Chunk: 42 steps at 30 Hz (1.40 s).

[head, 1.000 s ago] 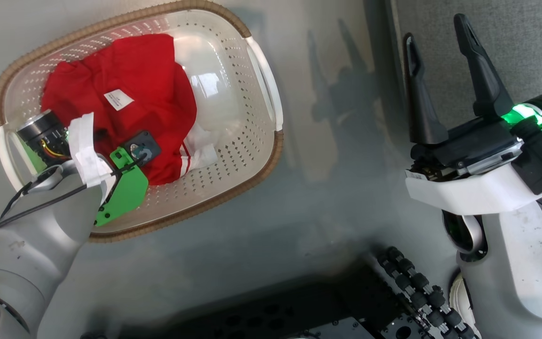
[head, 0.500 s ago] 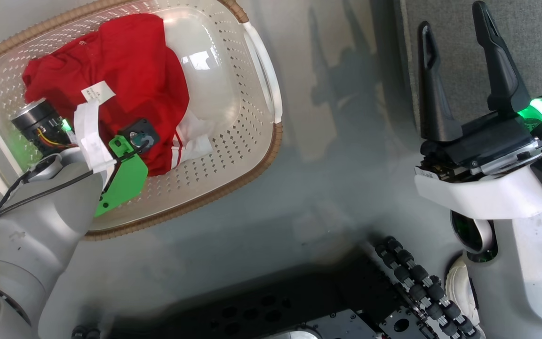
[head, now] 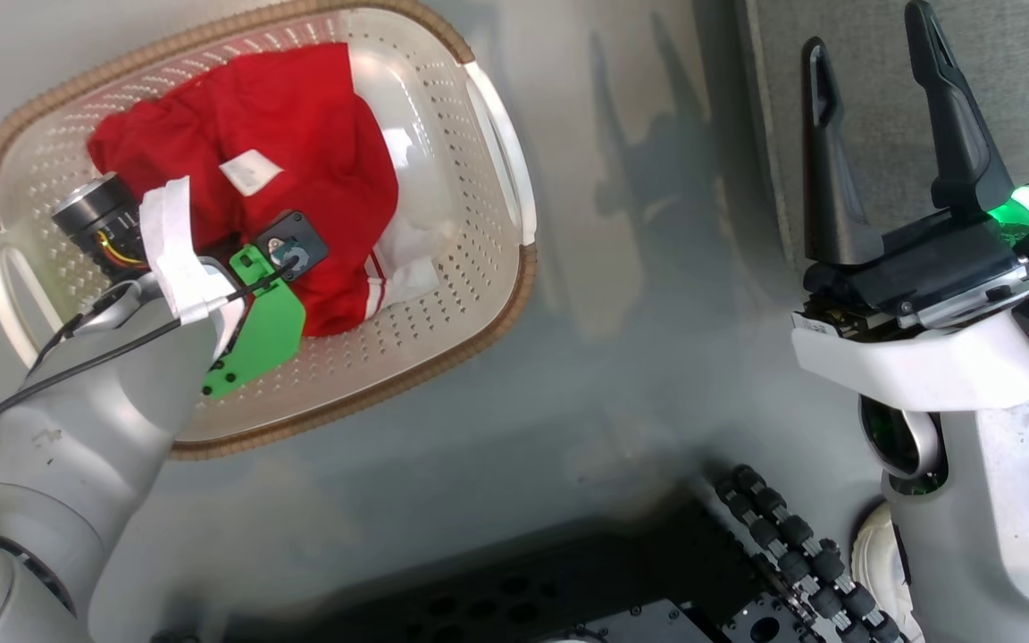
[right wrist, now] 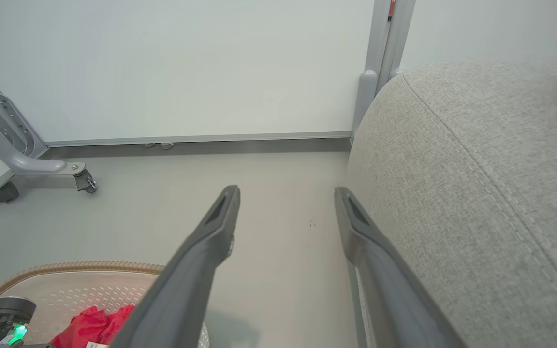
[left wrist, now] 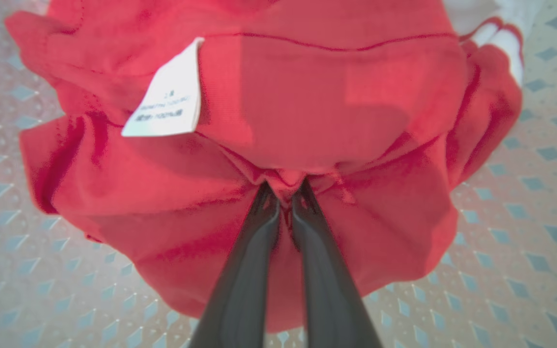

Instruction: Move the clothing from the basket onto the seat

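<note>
The red clothing (head: pixel 300 152) with white trim lies bunched inside the cream perforated basket (head: pixel 479 179) at the upper left of the head view. In the left wrist view my left gripper (left wrist: pixel 285 186) is shut, pinching a fold of the red clothing (left wrist: pixel 331 111) near its white care label. My left wrist reaches down into the basket, hiding the fingers in the head view. My right gripper (head: pixel 867 31) stands open and empty at the right, by the grey seat (head: pixel 1015 80). The seat (right wrist: pixel 491 169) rises at the right of the right wrist view, with the basket (right wrist: pixel 75 278) at the lower left.
The basket stands on a grey floor (head: pixel 639 313) left of the seat. My dark wheeled base (head: pixel 747 554) shows along the bottom. A white wall (right wrist: pixel 186 67) and a grey castor leg (right wrist: pixel 41 169) lie beyond the basket.
My left gripper has gone from open to shut on a fold of the red clothing, which has bunched up. The head camera has shifted slightly. The right gripper stays open.
</note>
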Tool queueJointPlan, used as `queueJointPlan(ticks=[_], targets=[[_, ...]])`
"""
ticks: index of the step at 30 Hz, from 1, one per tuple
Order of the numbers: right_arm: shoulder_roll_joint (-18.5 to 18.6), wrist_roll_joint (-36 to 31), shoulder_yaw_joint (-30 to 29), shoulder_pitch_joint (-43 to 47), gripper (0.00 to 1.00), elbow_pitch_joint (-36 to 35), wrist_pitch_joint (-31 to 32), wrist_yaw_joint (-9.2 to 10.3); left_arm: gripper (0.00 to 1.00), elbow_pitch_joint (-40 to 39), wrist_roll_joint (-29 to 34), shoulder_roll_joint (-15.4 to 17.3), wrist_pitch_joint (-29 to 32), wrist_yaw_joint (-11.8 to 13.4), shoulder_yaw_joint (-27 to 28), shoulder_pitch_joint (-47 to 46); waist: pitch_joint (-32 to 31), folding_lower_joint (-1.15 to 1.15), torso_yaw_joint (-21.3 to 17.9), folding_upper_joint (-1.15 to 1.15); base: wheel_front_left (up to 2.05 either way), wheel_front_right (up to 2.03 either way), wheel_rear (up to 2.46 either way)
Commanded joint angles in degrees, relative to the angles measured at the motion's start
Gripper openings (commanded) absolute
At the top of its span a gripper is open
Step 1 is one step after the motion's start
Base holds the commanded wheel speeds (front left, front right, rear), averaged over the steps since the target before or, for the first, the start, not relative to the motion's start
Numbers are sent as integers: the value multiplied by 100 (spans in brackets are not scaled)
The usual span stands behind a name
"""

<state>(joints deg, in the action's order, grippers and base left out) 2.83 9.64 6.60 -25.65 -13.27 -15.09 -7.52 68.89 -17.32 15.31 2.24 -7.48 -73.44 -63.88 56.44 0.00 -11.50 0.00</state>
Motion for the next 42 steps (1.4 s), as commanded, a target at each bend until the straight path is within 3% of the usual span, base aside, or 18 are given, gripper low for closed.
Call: queueJointPlan(ticks=[1, 19, 33, 42], targets=[[12, 18, -15, -27, 100, 41, -11, 6, 0, -38, -133, -29, -91, 3, 2, 55, -185, 0, 29, 0, 0, 0, 0], [13, -19, -10, 276, 100, 375, -11, 6, 0, -480, -716, -396, -1062, 3, 2, 642, -1755, 0, 412, 0, 0, 0, 0], [14, -118, -139, 841, 100, 717, -11, 6, 0, -883, -1641, -454, -1692, 2, 14, 1105, -2991, 0, 870, 0, 0, 0, 0], [14, -149, -211, 1186, 100, 820, -11, 6, 0, -1580, -1948, -313, -1744, 2, 595, 1322, -3600, 0, 1095, 0, 0, 0, 0]])
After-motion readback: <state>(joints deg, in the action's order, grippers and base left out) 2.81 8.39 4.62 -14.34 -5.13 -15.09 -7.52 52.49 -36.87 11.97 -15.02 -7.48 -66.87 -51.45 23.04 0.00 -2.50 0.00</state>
